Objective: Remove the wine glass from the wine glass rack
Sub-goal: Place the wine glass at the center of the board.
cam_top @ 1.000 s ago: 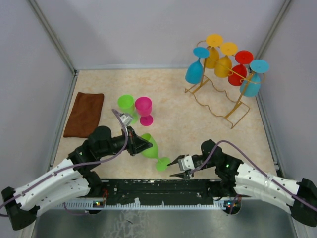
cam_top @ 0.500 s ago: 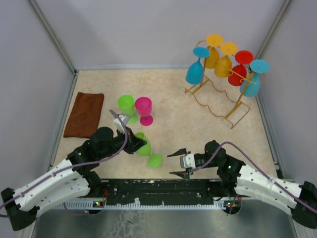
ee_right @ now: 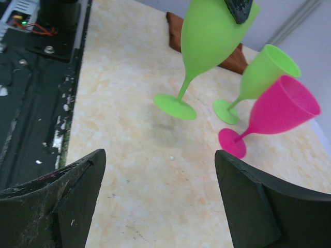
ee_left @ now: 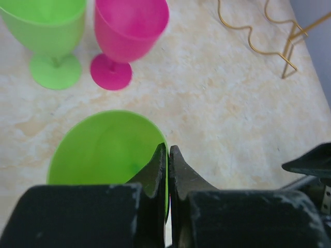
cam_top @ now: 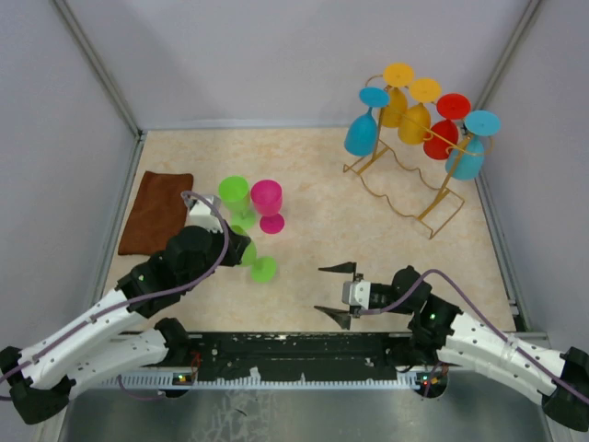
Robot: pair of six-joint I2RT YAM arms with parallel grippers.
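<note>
Nothing readable is turning up here, folks. No text, labels, brands or numbers are showing on the wine glass rack (cam_top: 405, 204) or on anything else in view.

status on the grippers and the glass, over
Left gripper shut on green wine glass rim, foot airborne. Right gripper open, empty. Pink glass, second green glass close beside.
</note>
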